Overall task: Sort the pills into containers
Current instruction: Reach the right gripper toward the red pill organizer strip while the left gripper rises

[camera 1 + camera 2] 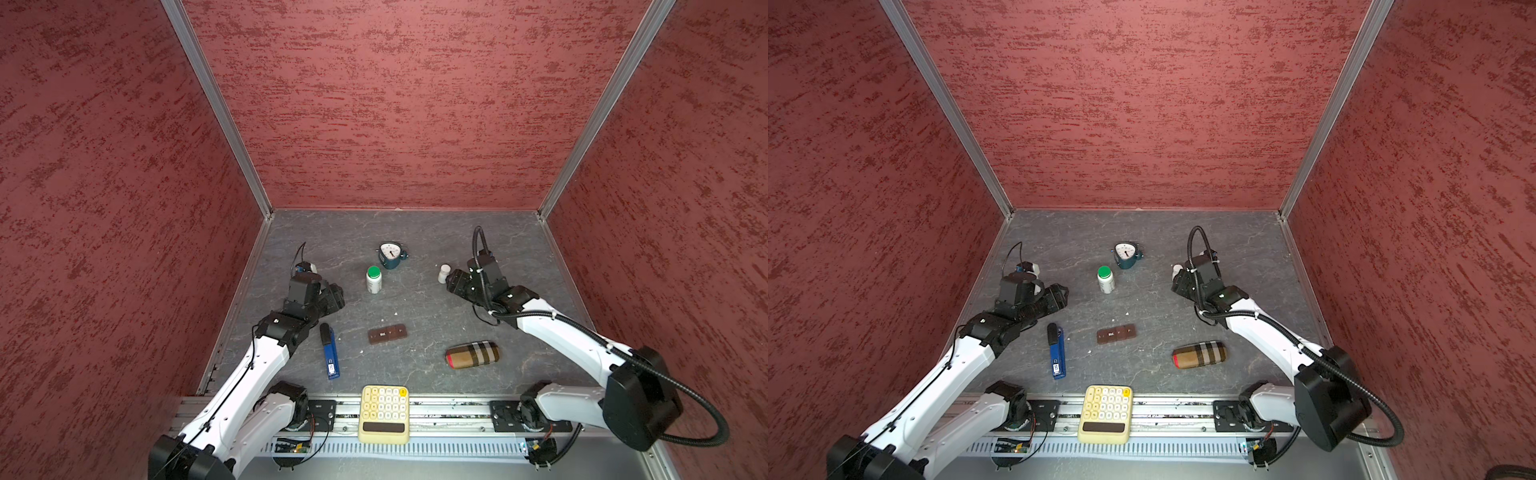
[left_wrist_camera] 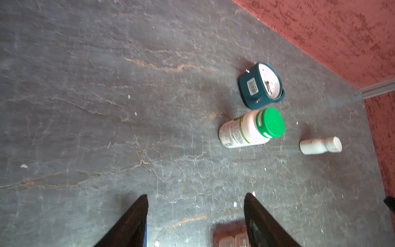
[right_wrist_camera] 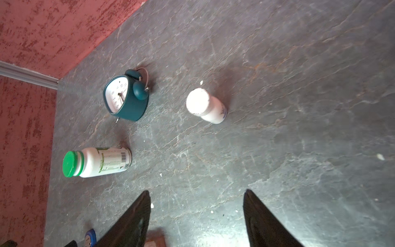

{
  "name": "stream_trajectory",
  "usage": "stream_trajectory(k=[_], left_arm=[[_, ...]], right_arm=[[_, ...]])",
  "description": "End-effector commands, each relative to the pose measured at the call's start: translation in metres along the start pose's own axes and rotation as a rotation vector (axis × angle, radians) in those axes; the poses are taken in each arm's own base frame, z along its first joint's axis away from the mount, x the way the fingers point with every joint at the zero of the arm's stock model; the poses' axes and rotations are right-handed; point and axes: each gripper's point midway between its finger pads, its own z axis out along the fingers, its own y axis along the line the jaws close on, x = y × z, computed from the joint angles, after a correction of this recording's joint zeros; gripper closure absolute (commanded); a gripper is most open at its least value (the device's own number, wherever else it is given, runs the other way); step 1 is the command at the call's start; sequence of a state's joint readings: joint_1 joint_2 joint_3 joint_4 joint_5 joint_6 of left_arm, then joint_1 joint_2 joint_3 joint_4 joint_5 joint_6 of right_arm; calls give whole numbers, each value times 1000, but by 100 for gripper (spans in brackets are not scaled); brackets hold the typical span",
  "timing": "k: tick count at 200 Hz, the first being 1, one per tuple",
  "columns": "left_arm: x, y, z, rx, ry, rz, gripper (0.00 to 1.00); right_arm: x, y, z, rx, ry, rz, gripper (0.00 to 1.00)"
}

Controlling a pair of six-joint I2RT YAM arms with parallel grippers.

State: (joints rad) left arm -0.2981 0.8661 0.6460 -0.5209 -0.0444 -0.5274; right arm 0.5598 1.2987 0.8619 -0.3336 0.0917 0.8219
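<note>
Containers [image 1: 387,333] central, within both arms' reach. Left gripper [image 2: 195,195] spread, empty, left of containers. Right gripper [image 3: 195,191] likewise, facing white bottle [image 3: 205,105], probably for pickup.

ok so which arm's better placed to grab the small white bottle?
Right, most likely. The right end effector is open, empty and just beside the small white bottle. The left end effector is also open but far off, left of the green-capped bottle.
</note>
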Motion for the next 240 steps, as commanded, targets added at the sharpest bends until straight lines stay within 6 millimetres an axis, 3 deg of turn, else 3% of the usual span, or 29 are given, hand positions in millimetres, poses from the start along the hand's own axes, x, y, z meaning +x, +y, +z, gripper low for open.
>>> stream_trajectory(k=[1,59,81,104,129,156,186,240], left_arm=[[5,-4,-7,29,11,-8,28],[0,-11,-21,73,-19,-12,29],[2,-10,-25,77,-17,-9,29],[9,-7,-27,72,2,-6,28],[18,-1,-29,55,31,-17,29],[22,2,-31,60,28,-21,28],[19,4,-34,51,11,-20,26],[9,7,-40,30,-38,-20,25]], right_arm=[[4,23,1,-4,6,-21,30],[48,90,26,-48,157,-380,27],[64,94,29,-8,215,-424,27],[87,93,25,19,260,-303,27],[117,93,19,50,299,-44,30],[143,95,14,134,295,193,24],[159,104,11,222,299,349,16],[183,89,19,333,331,538,9]])
